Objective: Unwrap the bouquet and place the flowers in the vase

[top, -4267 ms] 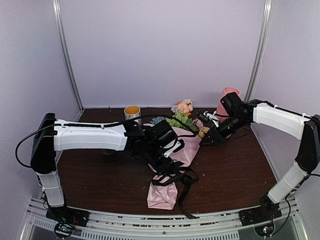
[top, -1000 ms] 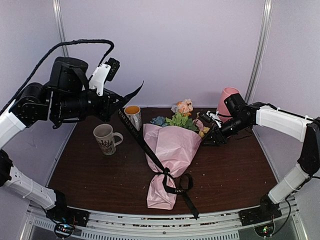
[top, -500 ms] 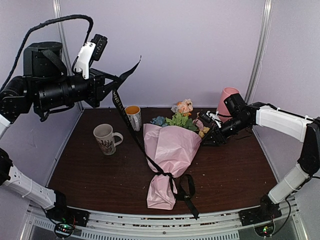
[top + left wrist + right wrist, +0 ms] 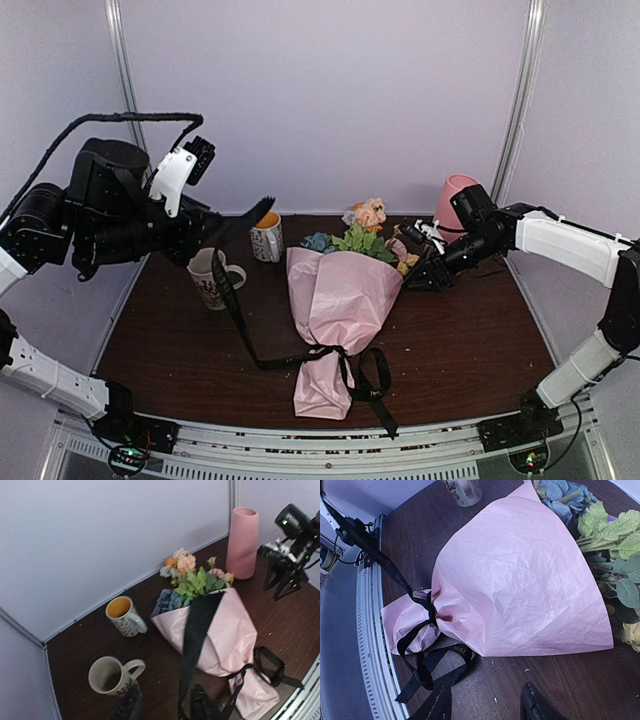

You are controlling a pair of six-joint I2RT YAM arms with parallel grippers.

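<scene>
**Inspector:** Position of the bouquet [image 4: 345,300]?

**Assessor:** Found lying flat on the counter [image 4: 470,340], well below and ahead of the left tool [image 4: 165,707], wide end just in front of the right tool [image 4: 487,705]. Noted the vase [image 4: 243,542] upright close beside the right tool.

**Inspector:** State of the tools?

**Assessor:** Recorded the left with fingers partly spread and the slack ribbon [image 4: 197,625] running up between them; could not confirm a firm pinch. Recorded the right as spread, holding nothing.

**Inspector:** Handling?

**Assessor:** Judged light and soft throughout. Marked the tissue cone [image 4: 520,580] as easily crumpled and torn, and rated the ribbon limp, probably slippery. Rated the flowers [image 4: 197,582] as flexible in the stem. Recommended taking the ribbon tail near the knot [image 4: 432,612] for untying, then the bunched stems, never the blooms.
</scene>
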